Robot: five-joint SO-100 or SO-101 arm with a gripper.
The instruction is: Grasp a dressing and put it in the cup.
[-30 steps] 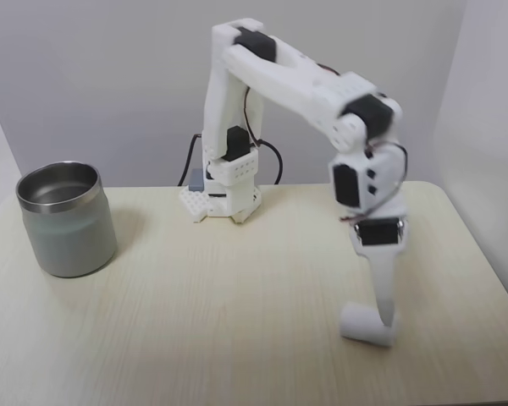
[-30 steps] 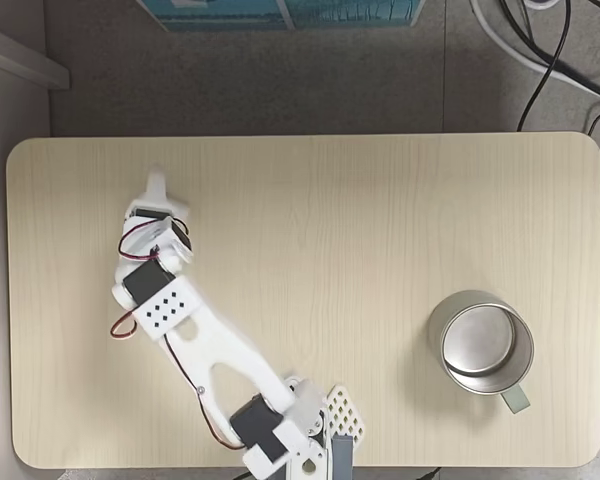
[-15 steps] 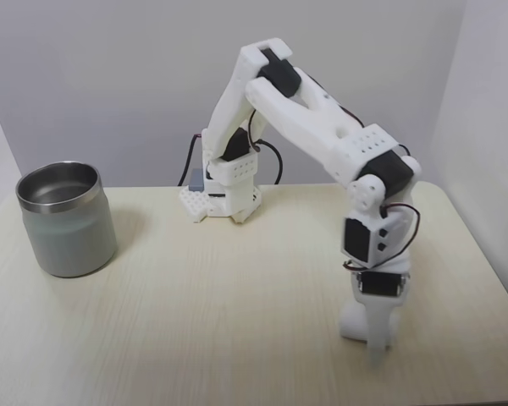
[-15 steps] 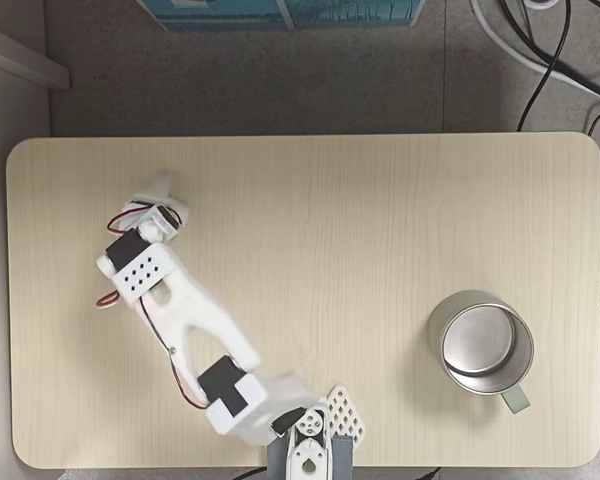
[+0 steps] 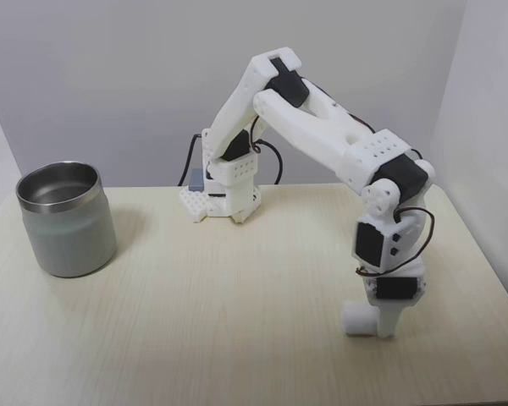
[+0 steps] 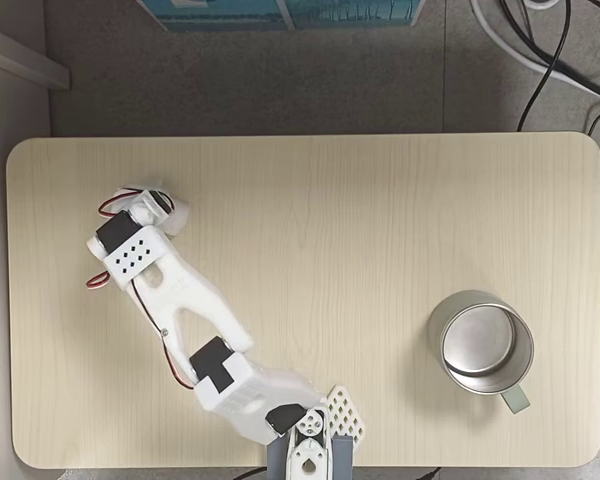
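Note:
The dressing [image 5: 356, 319] is a small white roll lying on the table at the right of the front fixed view. Its left end sticks out beside my gripper [image 5: 383, 328]. The gripper points straight down and has come down onto the roll's right part, with its fingertips at table level. The fingers blend with the white roll, so their gap is not readable. In the top-down fixed view the gripper [image 6: 156, 203] is near the table's left side, and a rounded bit of the dressing [image 6: 174, 213] shows beside it. The steel cup [image 5: 66, 222] stands upright far across the table [image 6: 480, 343].
The arm's base [image 5: 223, 199] is mounted at the table's back edge, with cables behind it. The wooden tabletop [image 5: 220, 296] lies bare between dressing and cup. A wall stands close on the right in the front fixed view. The cup has a small tab [image 6: 516, 400] at its side.
The arm has stretched forward and lowered, bringing the gripper from beside and above the roll down onto it. The dressing and cup have stayed in place.

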